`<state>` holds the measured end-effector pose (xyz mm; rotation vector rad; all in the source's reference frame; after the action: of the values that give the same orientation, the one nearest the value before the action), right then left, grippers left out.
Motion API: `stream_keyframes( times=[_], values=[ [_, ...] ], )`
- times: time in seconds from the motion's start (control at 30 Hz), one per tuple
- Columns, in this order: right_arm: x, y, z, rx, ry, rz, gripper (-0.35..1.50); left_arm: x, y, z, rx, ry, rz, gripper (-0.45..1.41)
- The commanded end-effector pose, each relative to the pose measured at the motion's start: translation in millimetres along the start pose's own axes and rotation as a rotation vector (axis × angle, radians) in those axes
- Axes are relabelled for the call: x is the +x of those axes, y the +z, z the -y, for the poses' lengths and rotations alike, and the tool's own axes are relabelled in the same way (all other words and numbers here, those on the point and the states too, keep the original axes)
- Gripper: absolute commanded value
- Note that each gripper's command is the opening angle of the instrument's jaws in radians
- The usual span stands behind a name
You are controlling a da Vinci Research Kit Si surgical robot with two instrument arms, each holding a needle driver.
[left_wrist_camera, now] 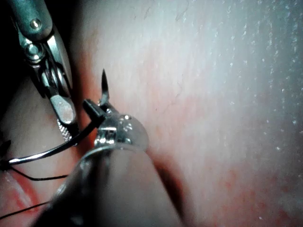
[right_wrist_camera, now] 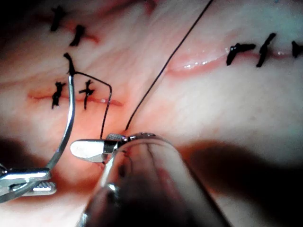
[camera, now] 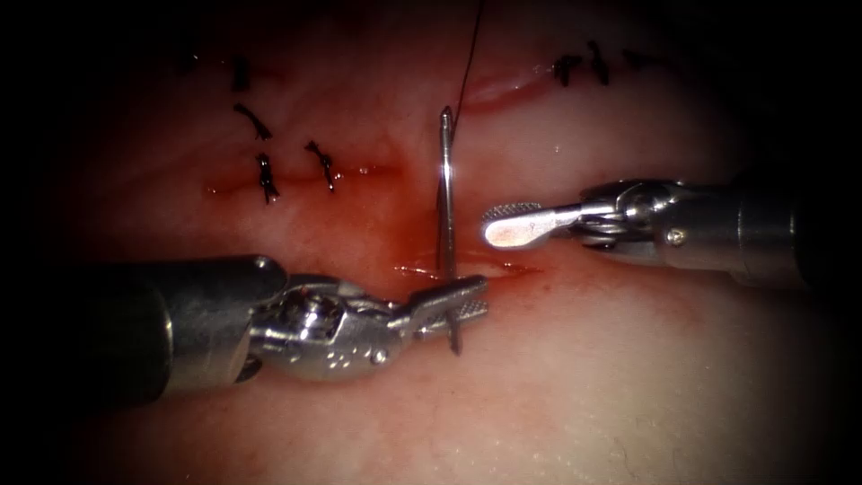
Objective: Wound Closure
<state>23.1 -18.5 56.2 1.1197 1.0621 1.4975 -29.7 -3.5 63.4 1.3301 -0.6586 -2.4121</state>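
Near the middle of the tissue (camera: 628, 386), in the endoscope view, the left claw (camera: 458, 301) is closed on the needle (camera: 445, 198) close to its pointed end; the point sticks out just below the jaws, toward the near edge of the tissue. The needle stands free above the open cut (camera: 467, 268) and I judge it is not in the tissue. Its tail end, with the thread (camera: 469, 54), points to the far edge. The right claw (camera: 514, 224) is just to the right of the needle, not touching it, and holds nothing; whether its jaws are parted I cannot tell. Finished stitches (camera: 267, 177) lie to the left and more stitches (camera: 582, 67) at the far right.

Beside the left claw (left_wrist_camera: 97, 111), in the left wrist view, the sharp point of the needle (left_wrist_camera: 103, 85) comes out past the jaws, and the needle body runs away under the right claw (left_wrist_camera: 64, 111).

Along the shaft, in the right wrist view, the right claw (right_wrist_camera: 92, 149) is next to the curve of the needle (right_wrist_camera: 68, 123), and the thread (right_wrist_camera: 165, 66) goes from the tail end in a loop and away over the tissue. The left claw (right_wrist_camera: 23, 182) grips the needle here also.

As a judgement: such a grip so near the point leaves little free length, so the hold should be firm, the needle should not turn in the jaws, and the thread should stay out from between the tools.
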Motion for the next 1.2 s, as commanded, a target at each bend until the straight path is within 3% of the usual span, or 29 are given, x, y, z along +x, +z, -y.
stream_keyframes(
  times=[0.03,0.63,0.73,0.83,1.07,1.2],
  values=[
    [0.3,1.5,0.2,0.006,0.004,0.001,1.15,-0.1,0.9,-0.1,0.001,0.011,-0.002,-0.45],
    [0.1,3.4,1.4,0.055,0.052,0.022,1.3,0.0,2.1,-1.0,0.0,0.116,-0.035,-0.45],
    [0.1,3.8,1.5,0.063,0.052,0.021,1.15,0.0,2.0,-1.0,0.0,0.116,-0.035,-0.45],
    [0.2,4.1,1.5,0.07,0.052,0.014,0.73,0.0,2.0,-1.0,0.0,0.116,-0.035,-0.45],
    [-0.2,4.2,1.4,0.071,0.06,0.017,0.73,0.0,1.9,-1.0,-0.001,0.116,-0.036,-0.45],
    [-0.2,4.5,1.4,0.072,0.06,0.016,0.61,0.2,1.9,-1.0,-0.001,0.116,-0.035,-0.45]
  ],
)
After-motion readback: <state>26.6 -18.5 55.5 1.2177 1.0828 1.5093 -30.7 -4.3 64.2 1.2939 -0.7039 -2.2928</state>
